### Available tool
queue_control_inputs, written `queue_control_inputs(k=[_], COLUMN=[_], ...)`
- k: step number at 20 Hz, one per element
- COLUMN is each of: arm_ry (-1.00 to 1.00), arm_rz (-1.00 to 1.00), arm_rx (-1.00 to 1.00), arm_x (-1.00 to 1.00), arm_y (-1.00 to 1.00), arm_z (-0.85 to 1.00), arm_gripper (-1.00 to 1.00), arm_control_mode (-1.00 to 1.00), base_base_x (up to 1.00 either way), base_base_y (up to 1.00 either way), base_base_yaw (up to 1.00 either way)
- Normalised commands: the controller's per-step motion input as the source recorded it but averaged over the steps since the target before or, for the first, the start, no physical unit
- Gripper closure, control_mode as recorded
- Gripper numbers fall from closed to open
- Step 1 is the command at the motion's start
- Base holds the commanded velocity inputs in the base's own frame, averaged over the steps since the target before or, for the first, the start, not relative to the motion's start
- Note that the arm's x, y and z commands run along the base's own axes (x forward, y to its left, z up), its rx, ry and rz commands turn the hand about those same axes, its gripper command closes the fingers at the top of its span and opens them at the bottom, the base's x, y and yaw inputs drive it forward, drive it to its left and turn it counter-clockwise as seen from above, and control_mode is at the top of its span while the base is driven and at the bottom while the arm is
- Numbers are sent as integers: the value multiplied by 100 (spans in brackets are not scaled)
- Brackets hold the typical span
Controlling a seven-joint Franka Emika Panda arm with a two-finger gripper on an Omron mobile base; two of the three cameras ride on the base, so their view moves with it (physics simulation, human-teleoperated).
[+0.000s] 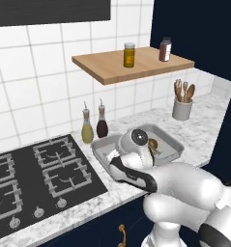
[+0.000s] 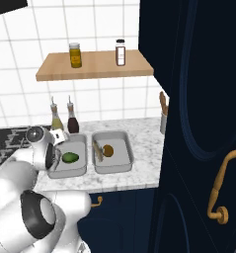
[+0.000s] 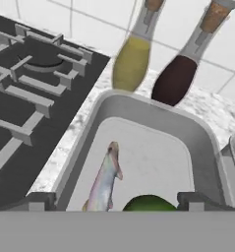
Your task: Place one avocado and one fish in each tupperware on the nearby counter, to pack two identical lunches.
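Note:
Two light-grey tupperware stand side by side on the marble counter (image 2: 144,133). The left tupperware (image 3: 153,118) (image 2: 80,170) (image 1: 101,146) holds a pale slender fish (image 3: 106,179) and a glossy green avocado (image 3: 148,203) (image 2: 70,157), lying next to each other. My gripper (image 3: 119,203) (image 2: 60,142) hovers just above them, open, its fingertips (image 3: 40,201) wide apart and holding nothing. The right tupperware (image 2: 124,160) (image 1: 172,140) holds a second fish (image 2: 97,147) and an olive-brown avocado (image 2: 108,150) (image 1: 153,144). In the left base view my arm hides much of both containers.
A yellow oil bottle (image 3: 131,61) (image 1: 87,128) and a dark bottle (image 3: 177,78) (image 1: 102,125) stand right behind the left tupperware. The black gas hob (image 1: 35,173) lies to its left. A white utensil holder (image 1: 182,108) stands far right, under a wooden shelf (image 1: 112,67) with jars.

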Motion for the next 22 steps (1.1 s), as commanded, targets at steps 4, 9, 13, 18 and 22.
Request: queue_control_inputs(k=[4,9,13,18,22], arm_ry=[-19,-8,-1,-1,0], arm_rz=[-8,-7,-1,0,0], arm_rx=[0,2,0,0,1], arm_x=[-100,-81,-30,-7,0], arm_y=[-1,0,0,7,0], arm_z=[56,59,14,4,0], arm_gripper=[-100,-100,-100,-100,-100], arm_control_mode=[-100,-100,-100,-100,-100], base_base_x=[0,0,0,0,0], base_base_y=[0,0,0,0,0], base_base_yaw=[0,0,0,0,0])
